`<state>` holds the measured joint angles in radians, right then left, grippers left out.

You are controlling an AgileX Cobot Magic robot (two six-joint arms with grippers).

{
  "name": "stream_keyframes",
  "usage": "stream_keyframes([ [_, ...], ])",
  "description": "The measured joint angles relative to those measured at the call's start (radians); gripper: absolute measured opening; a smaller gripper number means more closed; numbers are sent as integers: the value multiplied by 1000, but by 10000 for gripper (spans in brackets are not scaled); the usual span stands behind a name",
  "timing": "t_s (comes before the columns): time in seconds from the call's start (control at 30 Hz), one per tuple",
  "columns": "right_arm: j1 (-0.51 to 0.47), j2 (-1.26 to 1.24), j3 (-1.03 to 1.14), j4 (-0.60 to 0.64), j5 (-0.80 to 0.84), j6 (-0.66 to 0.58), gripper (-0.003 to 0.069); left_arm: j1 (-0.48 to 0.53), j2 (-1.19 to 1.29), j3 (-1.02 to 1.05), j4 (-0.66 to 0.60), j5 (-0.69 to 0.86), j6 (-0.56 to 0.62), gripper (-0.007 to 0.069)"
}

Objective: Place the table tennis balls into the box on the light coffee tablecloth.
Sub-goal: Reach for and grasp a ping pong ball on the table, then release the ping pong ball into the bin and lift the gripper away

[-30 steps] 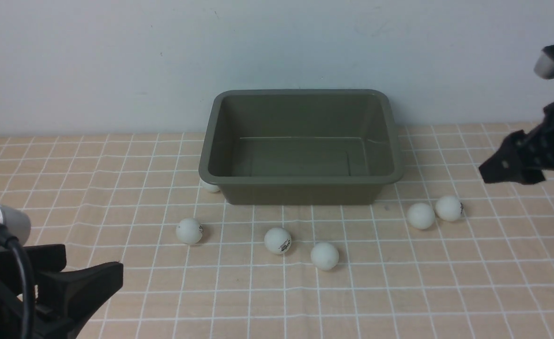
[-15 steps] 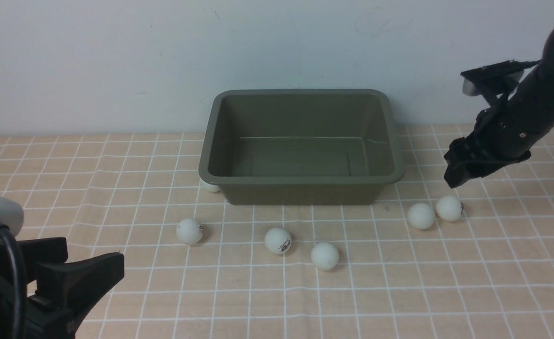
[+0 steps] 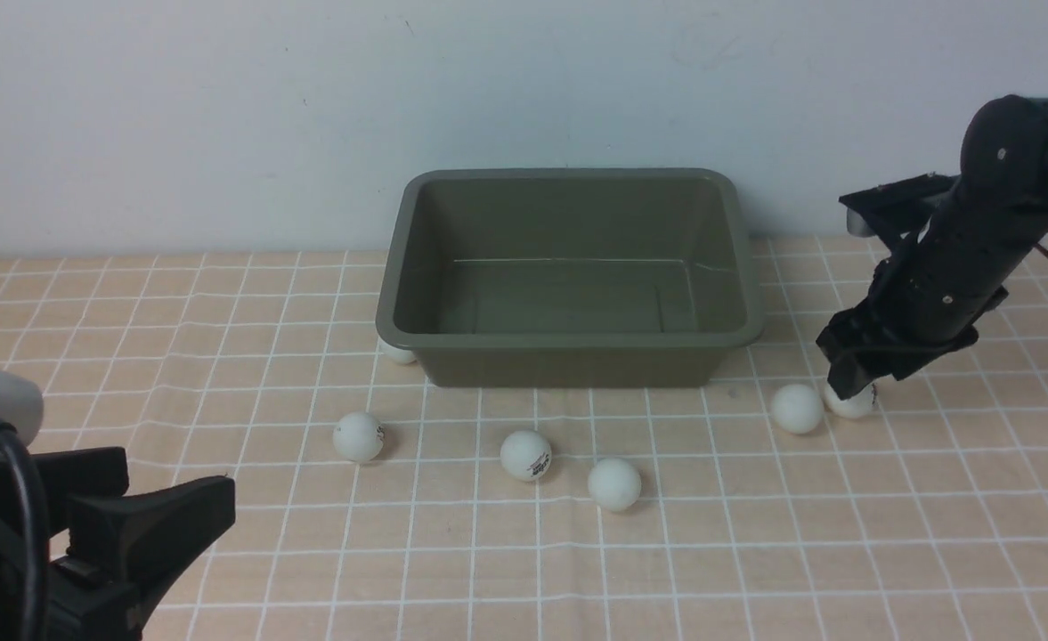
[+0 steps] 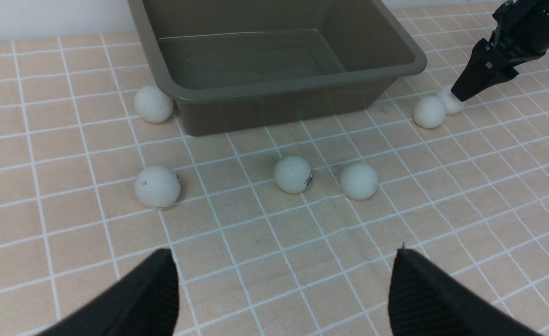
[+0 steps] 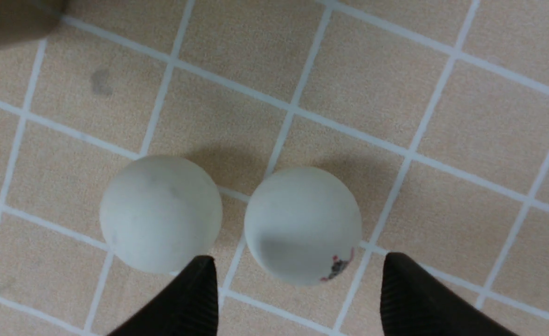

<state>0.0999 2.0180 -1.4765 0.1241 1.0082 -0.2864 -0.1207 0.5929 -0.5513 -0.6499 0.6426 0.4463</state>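
**Finding.** All six balls lie on the cloth [image 3: 755, 552]. The box [image 3: 568, 339] is empty and stands at the far middle of the cloth.
- Two balls sit right of the box's near right corner: the logo ball [image 5: 302, 224] and its neighbour [image 5: 160, 212], just beside each other with a narrow gap between.
- Three balls [image 3: 525, 455] are strung out in front of the box.
- The sixth ball [image 4: 153, 103] is just beside the box's near left corner.

**Tools.**
- The right gripper [image 5: 295, 266] has its jaws apart, straddling the logo ball and not yet clamped on it. One finger sits at the gap, very close to the neighbour.
- The left gripper [image 4: 281, 254] has its jaws spread wide and holds nothing.

**Step in hand (judgement).** This is the grasp of the logo ball, the first of six.
- The fingers should drop until the pads meet the ball at its widest line.
- The inner finger must stay in the gap so the neighbour is not knocked away.
- The closing should be slow and centred, since a light ball pinched off-centre is likely to squirt out.
- The lift should be straight up before the ball is carried over the rim.

**Pose.**
- The right arm reaches in from the right. Its forearm slopes down toward the cloth and the gripper points steeply downward over the ball.
- The left arm sits low at the near left, its gripper facing forward toward the three balls and well apart from them.
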Motion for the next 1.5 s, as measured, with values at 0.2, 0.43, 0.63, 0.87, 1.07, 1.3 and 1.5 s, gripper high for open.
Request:
stream_keyframes([
  [0.2,0,49,-2,-1,-13,0,428,0,0,0,0,0,0,511],
  [0.43,0,57,-4,-15,-85,0,346,0,0,0,0,0,0,511],
  [0.63,0,57,-4,-18,-103,1,346,0,0,0,0,0,0,511],
  [0.87,0,2,-83,-21,-129,1,346,0,0,0,0,1,0,511],
  [1.07,0,-45,-262,160,12,-105,346,0,0,0,0,1,0,511],
  [1.3,0,-16,-299,555,89,-311,346,0,0,0,0,-9,0,511],
  [1.5,11,66,-299,636,62,-360,346,0,0,0,0,-18,0,511],
])
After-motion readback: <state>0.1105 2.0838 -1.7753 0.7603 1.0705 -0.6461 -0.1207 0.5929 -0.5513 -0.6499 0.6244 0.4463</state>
